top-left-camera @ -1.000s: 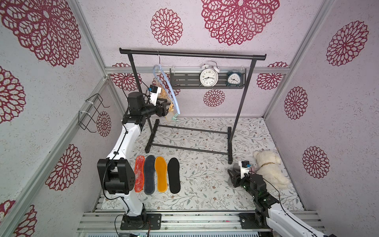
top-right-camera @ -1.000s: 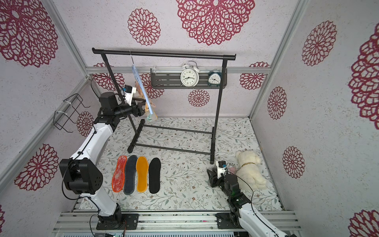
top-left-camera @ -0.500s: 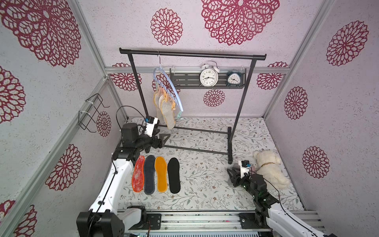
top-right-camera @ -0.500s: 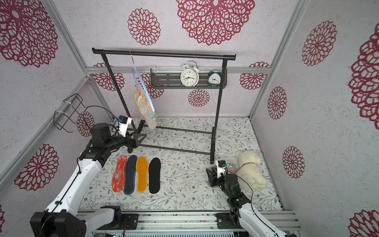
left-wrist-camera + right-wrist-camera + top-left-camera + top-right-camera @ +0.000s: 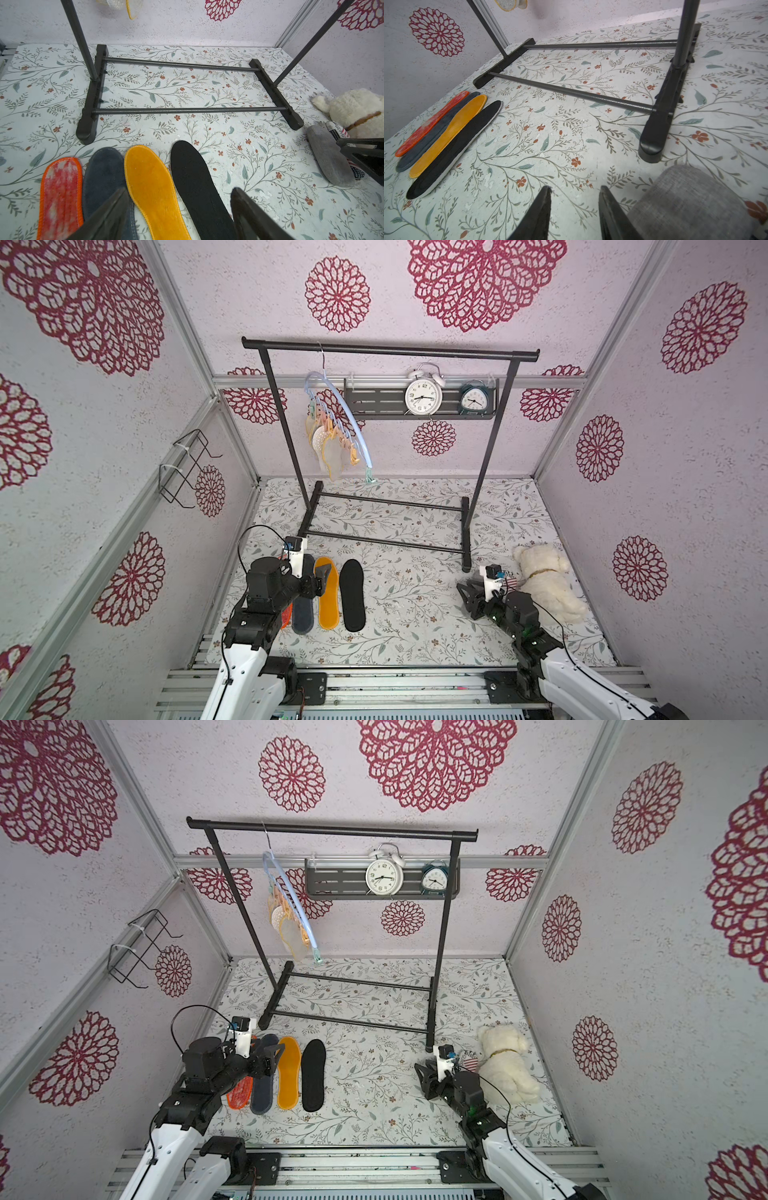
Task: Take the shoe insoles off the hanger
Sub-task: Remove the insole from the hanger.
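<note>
- The left end effector point(image 5: 179, 190) stands wide open and holds nothing. It hovers low over the row of insoles at the near left, and in the wrist view its fingers point(image 5: 116, 207) straddle the yellow and black ones.
- The right end effector point(image 5: 575, 188) shows a narrower gap, with nothing between the fingers. It sits low over bare tabletop at the near right, with a grey felt roll point(image 5: 691, 199) just beside it.
- Four shoe insoles point(image 5: 328, 593) lie flat side by side at the near left. From left to right they are orange-red, dark grey, yellow and black, with their edges touching or overlapping.
- The other insoles, pale and yellow-edged, dangle in a bunch point(image 5: 328, 448) from the clips of the pale blue hanger point(image 5: 353, 418). The hanger hooks onto the left part of the black rack's point(image 5: 390, 350) top bar.
- The tabletop point(image 5: 415, 614) has a leafy floral print. The rack's feet stand towards the far side, and a white plush dog point(image 5: 544, 580) lies at the right.
- The walls are pale with crimson rosettes. A dark shelf point(image 5: 374, 402) on the far wall carries two alarm clocks point(image 5: 424, 396), and a black wire bracket point(image 5: 183, 468) hangs on the left wall.
</note>
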You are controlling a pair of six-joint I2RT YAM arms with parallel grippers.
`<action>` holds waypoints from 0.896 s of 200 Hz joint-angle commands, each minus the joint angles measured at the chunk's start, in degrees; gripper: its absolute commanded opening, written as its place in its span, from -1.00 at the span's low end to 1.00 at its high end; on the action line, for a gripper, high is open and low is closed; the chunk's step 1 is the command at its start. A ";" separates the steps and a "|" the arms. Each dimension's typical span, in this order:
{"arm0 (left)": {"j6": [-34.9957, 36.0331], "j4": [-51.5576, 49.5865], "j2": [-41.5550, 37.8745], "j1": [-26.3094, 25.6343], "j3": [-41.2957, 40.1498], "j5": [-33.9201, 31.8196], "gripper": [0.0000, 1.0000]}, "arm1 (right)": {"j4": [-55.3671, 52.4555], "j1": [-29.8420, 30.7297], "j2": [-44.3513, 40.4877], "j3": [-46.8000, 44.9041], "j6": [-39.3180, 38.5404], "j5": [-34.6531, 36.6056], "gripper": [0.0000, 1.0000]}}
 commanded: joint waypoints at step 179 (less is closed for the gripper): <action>-1.19 -2.16 4.13 -6.19 2.62 -5.57 0.56 | 13.89 5.71 79.33 89.68 -1.82 -23.79 -0.03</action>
